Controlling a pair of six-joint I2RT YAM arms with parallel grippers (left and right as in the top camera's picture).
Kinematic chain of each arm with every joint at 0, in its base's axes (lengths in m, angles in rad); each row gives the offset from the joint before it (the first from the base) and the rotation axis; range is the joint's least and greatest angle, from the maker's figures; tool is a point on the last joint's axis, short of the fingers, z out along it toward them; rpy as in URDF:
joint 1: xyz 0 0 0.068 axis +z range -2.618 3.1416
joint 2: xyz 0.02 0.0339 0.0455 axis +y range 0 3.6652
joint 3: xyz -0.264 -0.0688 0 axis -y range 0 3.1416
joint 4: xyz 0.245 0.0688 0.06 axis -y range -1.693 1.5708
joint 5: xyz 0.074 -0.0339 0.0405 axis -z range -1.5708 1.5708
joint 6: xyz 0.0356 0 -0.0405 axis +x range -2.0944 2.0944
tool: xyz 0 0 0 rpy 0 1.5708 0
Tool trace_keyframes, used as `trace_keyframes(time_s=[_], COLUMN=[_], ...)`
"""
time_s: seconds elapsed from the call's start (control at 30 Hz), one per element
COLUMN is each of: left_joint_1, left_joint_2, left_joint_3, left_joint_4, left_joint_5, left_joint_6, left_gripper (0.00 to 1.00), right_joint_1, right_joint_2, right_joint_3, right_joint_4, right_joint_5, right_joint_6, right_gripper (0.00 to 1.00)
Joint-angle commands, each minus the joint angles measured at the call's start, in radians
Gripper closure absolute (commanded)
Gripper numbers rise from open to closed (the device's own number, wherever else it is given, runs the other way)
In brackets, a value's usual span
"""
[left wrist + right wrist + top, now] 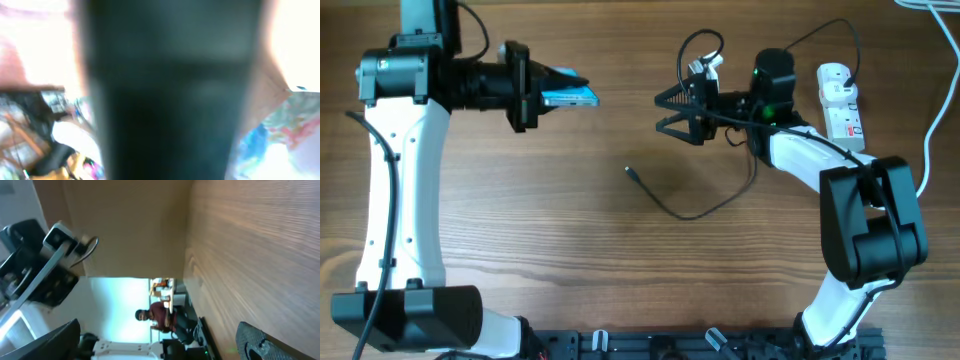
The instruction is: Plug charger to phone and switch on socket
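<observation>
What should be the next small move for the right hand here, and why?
Probably the right hand should go down to the charger's connector tip and grip the cable just behind it. That hand is open and empty, the tip lies loose on the table near it, and the left hand holds the phone.

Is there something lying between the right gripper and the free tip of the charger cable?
Nothing visible. In the overhead view only bare table separates the open right gripper from the tip of the charger. The phone is off to the side, held in the left gripper.
</observation>
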Motion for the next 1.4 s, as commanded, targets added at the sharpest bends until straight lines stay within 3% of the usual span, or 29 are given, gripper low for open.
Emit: trace_keyframes(time_s=[0.0, 0.23, 0.43, 0.5, 0.63, 0.77, 0.97, 1.37], left_joint_1=[-0.008, -0.043, -0.178, -0.211, -0.324, -0.367, -0.431, -0.433], left_joint_2=[-0.008, -0.015, -0.015, -0.015, -0.015, -0.015, -0.015, -0.015], left_joint_3=[0.006, 0.006, 0.006, 0.006, 0.006, 0.006, 0.006, 0.006], left_joint_4=[-0.069, -0.143, -0.143, -0.143, -0.097, -0.097, -0.097, -0.097], left_joint_5=[0.16, 0.192, 0.124, 0.09, -0.003, -0.006, -0.006, 0.012], left_joint_6=[-0.05, -0.051, -0.051, -0.063, -0.212, -0.28, -0.325, -0.331], left_gripper=[0.96, 0.96, 0.96, 0.96, 0.96, 0.96, 0.96, 0.96], right_joint_1=[0.002, 0.003, 0.002, 0.002, 0.002, 0.002, 0.002, 0.002], right_joint_2=[-0.001, -0.001, -0.001, -0.001, -0.001, -0.001, -0.001, -0.001], right_joint_3=[-0.024, -0.031, -0.031, -0.031, -0.031, -0.031, -0.031, -0.031], right_joint_4=[-0.068, -0.473, -0.599, -0.599, -0.603, -0.639, -0.65, -0.654], right_joint_5=[0.066, 0.225, 0.339, 0.352, 0.413, 0.414, 0.44, 0.44], right_joint_6=[-0.158, -0.523, -0.666, -0.675, -0.632, -0.632, -0.632, -0.632], right_gripper=[0.0, 0.0, 0.0, 0.0, 0.0, 0.0, 0.0, 0.0])
